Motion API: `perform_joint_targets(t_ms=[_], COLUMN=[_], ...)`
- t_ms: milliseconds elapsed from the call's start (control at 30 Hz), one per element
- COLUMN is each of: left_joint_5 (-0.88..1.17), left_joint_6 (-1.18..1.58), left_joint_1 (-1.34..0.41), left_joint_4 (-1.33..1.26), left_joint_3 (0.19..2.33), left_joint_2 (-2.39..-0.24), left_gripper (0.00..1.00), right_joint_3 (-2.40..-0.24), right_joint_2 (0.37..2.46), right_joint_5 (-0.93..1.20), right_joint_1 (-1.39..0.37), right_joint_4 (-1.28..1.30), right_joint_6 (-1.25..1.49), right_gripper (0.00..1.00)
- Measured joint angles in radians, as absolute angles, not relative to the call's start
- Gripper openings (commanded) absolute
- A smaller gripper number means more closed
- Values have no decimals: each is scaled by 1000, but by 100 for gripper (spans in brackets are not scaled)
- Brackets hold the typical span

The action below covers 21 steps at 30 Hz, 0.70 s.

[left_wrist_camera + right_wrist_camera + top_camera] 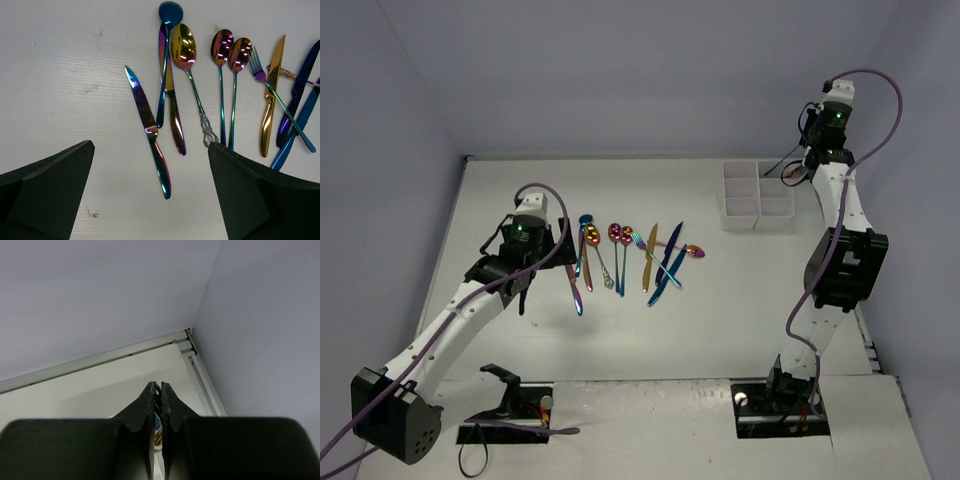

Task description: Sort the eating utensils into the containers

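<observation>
- Your eating utensils (630, 258) lie in a loose row near the middle of the matte white table (720, 320). They are slim, mirror-glossy metal with a blue, purple, pink and gold sheen.
- In the left wrist view, a rainbow knife (150, 131) with a serrated edge lies tilted, a little apart on the left of the row.
- Beside it are a blue spoon (170, 11) and a gold-bowled spoon (183, 45). Next come two oval purple-gold spoons (231, 49) side by side.
- Further right, a fork (257, 67) crosses a gold knife (272, 95), and dark blue knives (297, 100) overlap at the edge.
- The white plastic tray (757, 195), with upright walls and square compartments, sits at the far right of the table, well apart from the utensils.
- Your left gripper (151, 146) hovers over the row. Its matte black, wedge-shaped fingers are spread wide and hold nothing.
- Your right gripper (160, 386) is raised near the tray, facing the far right corner. Its flat black fingers are pressed together.
</observation>
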State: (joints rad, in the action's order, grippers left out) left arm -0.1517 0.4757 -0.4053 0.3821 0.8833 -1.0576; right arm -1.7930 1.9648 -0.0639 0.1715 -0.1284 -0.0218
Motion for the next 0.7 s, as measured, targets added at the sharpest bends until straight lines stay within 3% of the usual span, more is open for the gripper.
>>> perform_joint_targets(t_ms=[100, 267, 533, 700], left_joint_5=[-131, -99, -80, -79], left_joint_6=[482, 510, 528, 524], left_joint_1=[-405, -405, -405, -405], left_joint_4=[382, 381, 382, 386], left_joint_3=[883, 883, 887, 888], left_joint_2=[-1081, -1123, -1138, -1136], left_gripper=[97, 97, 97, 97], right_joint_3=[-1799, -1794, -1690, -1638], right_joint_2=[1998, 2010, 1873, 1713], right_joint_5=[-60, -36, 49, 110], right_joint_1=[171, 169, 128, -41], right_joint_4=[-142, -149, -109, -27], right_joint_6=[-15, -13, -69, -141], right_gripper=[37, 64, 70, 68])
